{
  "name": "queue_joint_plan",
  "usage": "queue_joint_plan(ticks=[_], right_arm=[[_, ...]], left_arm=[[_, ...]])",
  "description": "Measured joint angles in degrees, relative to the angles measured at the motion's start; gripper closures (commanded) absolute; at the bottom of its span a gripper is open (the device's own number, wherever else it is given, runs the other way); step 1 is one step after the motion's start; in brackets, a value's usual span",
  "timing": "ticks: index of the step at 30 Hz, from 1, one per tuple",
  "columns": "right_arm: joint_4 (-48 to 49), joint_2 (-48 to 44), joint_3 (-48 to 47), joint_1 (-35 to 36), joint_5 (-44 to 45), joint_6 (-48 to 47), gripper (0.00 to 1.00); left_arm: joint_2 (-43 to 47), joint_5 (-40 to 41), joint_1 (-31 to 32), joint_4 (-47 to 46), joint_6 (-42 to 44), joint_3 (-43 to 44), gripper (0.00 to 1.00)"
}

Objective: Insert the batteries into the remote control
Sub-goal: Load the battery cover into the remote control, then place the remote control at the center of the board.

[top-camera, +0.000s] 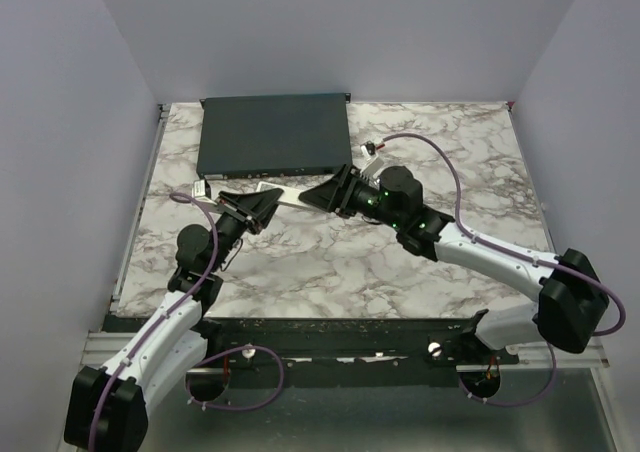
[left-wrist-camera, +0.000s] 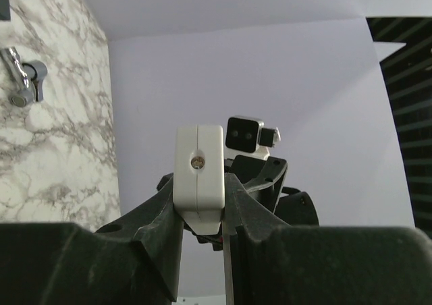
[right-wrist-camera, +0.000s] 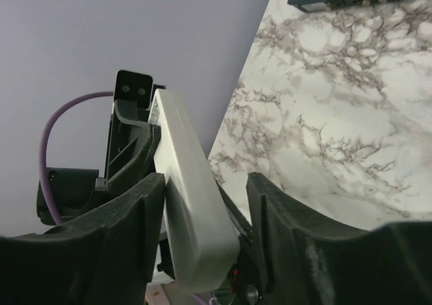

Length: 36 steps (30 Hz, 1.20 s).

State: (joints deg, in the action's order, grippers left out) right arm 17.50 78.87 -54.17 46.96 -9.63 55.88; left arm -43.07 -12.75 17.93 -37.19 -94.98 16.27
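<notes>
The white remote control (top-camera: 290, 195) hangs above the table in front of the dark box, held between my two grippers. My left gripper (top-camera: 260, 206) is shut on its left end; in the left wrist view the remote's end face (left-wrist-camera: 199, 164) with a small round port is clamped between both fingers of the left gripper (left-wrist-camera: 200, 187). My right gripper (top-camera: 327, 194) is open around the other end. In the right wrist view the remote (right-wrist-camera: 189, 197) leans on the left finger of the right gripper (right-wrist-camera: 206, 181), and the right finger (right-wrist-camera: 273, 214) stands apart. No batteries show clearly.
A large flat dark-grey box (top-camera: 275, 134) lies at the back of the marble table (top-camera: 330, 262). Small objects (top-camera: 376, 150), too small to identify, lie by the box's right front corner, seen also from the left wrist (left-wrist-camera: 23, 79). A small white piece (top-camera: 200, 187) is mounted on my left gripper.
</notes>
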Motion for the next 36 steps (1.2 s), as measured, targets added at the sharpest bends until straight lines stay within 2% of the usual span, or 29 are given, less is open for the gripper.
queue_joint_plan(ticks=[10, 15, 24, 30, 36], right_arm=[[5.01, -6.14, 8.15, 1.38, 1.66, -0.15, 0.15], [9.09, -9.94, 11.26, 1.38, 2.49, -0.39, 0.11], [12.20, -15.02, 14.23, 1.36, 2.95, -2.56, 0.10], [0.13, -15.69, 7.06, 1.36, 2.32, -13.97, 0.10], [-11.50, -15.72, -3.98, 1.36, -4.39, -26.47, 0.11]], left_arm=[[0.92, -3.85, 1.33, -0.04, 0.70, 0.00, 1.00], [0.92, -4.26, 1.33, -0.04, 0.76, 0.00, 1.00], [-0.74, -6.29, 1.33, -3.37, 1.57, 0.00, 1.00], [-5.46, -12.26, 1.31, -10.97, 3.80, 0.61, 1.00], [-13.92, -22.08, 1.31, -21.66, 5.18, 4.72, 1.00]])
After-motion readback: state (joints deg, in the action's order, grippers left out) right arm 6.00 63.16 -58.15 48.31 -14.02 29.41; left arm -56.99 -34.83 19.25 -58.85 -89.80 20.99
